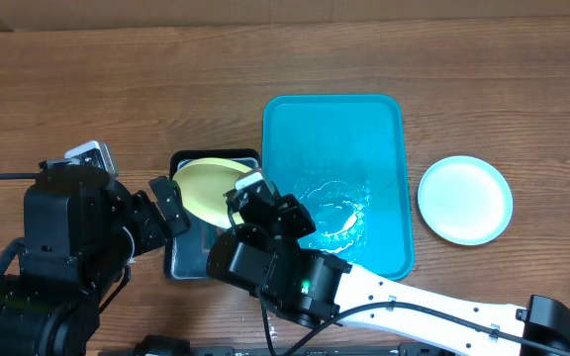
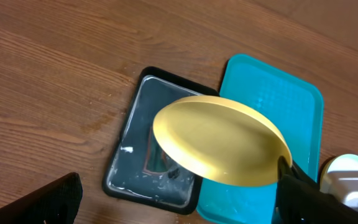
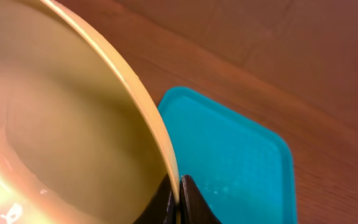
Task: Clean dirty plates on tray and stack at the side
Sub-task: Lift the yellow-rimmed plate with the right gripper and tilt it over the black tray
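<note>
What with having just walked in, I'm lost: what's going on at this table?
The right gripper is shut on the rim of a yellow-green plate, holding it tilted above the black tray. The left gripper is open and empty beside it. The blue tray looks wet, and no plate shows on it. A light blue plate lies on the table to its right.

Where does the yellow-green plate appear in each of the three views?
Overhead: yellow-green plate left of centre, over the black tray.
Left wrist: plate at centre, tilted.
Right wrist: plate fills the left side.
Shared landmark: turquoise tray, right of the plate in all views.
</note>
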